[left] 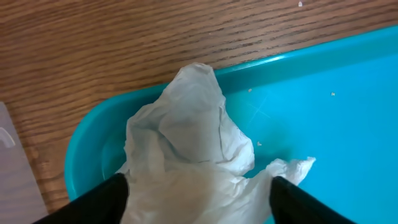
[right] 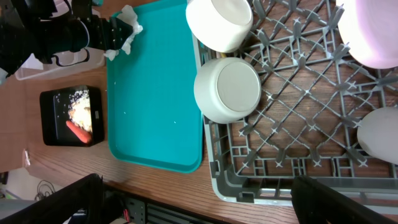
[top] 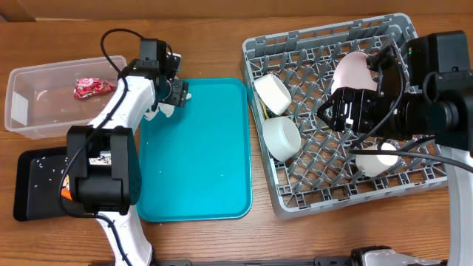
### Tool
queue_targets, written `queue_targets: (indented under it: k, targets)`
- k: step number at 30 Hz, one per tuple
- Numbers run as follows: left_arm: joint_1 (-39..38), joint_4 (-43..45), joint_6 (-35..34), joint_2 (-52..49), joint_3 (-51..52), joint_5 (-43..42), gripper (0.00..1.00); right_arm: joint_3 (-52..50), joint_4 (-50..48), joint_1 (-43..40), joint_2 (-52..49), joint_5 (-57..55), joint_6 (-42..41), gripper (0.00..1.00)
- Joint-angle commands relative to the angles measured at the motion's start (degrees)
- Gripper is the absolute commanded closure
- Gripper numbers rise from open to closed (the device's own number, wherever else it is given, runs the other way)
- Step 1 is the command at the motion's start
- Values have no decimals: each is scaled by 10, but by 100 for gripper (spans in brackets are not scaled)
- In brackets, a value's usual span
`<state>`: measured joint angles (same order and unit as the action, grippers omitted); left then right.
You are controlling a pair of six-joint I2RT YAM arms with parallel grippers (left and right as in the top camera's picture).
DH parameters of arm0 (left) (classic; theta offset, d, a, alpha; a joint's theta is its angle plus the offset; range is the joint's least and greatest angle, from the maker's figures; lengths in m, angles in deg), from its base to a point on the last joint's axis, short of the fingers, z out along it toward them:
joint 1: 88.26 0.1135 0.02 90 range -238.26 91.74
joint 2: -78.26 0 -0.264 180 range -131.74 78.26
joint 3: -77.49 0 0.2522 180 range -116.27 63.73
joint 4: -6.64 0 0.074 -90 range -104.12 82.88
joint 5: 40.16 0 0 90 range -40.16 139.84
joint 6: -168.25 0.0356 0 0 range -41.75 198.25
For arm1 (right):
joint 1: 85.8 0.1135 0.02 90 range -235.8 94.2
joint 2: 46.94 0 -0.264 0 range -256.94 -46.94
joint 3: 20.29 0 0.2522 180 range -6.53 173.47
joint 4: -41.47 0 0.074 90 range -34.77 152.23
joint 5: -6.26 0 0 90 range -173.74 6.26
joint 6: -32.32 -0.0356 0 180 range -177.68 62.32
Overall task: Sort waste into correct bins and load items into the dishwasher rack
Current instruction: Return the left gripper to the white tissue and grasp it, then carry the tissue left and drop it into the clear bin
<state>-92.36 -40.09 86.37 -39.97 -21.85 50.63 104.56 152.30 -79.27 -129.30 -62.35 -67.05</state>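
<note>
From overhead, my left gripper (top: 171,94) sits over the far left corner of the teal tray (top: 199,162), right on the crumpled white napkin (top: 160,111). The clear tub (top: 22,111), with the foil wrapper (top: 90,88) in it, is near that corner, across a strip of bare table. The black tray (top: 33,185) lies partly under my left arm. My right gripper (top: 347,111) hangs above the dishwasher rack (top: 295,207), which holds two bowls (top: 281,138), the plate (top: 351,70) and the cup (top: 377,159).

On the left wrist camera the fingers stand apart with the napkin bulging between them and touching both. I cannot tell whether they bite. I judge it feather-light, soft and springy, so it should crush rather than slip. I would pinch it low through the thick middle, not by the loose tail on the right. It leans against the tray's raised lip, so I would lift it clear of that rim before moving sideways.

On the right wrist camera my jaws are spread wide with nothing between them. The rack's low wall is below them and there is open room above. The carrot (right: 77,130) and crumbs (right: 79,109) lie in the black tray
</note>
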Motion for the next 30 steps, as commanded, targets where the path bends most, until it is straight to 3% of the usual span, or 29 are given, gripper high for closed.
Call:
queue_targets:
  k: [1,4,10,18,23,26,30]
  targets:
    - [2,-9,7,-19,-7,0,29,3,-4,2,0,-3,4,0]
    - [2,-20,6,-34,-7,-9,40,3,-5,2,0,-3,4,0]
    - [2,-42,-11,-18,-19,-35,85,3,-5,2,0,-3,4,0]
    - [2,-131,-45,98,-76,-52,96,3,0,2,1,-3,4,0]
    - [17,-161,-45,176,-84,12,96,3,-1,2,0,-3,4,0]
    - [46,-164,-45,192,-84,63,96,3,-1,2,0,-3,4,0]
    - [118,-153,-76,162,-81,65,96,3,0,2,0,-3,3,0]
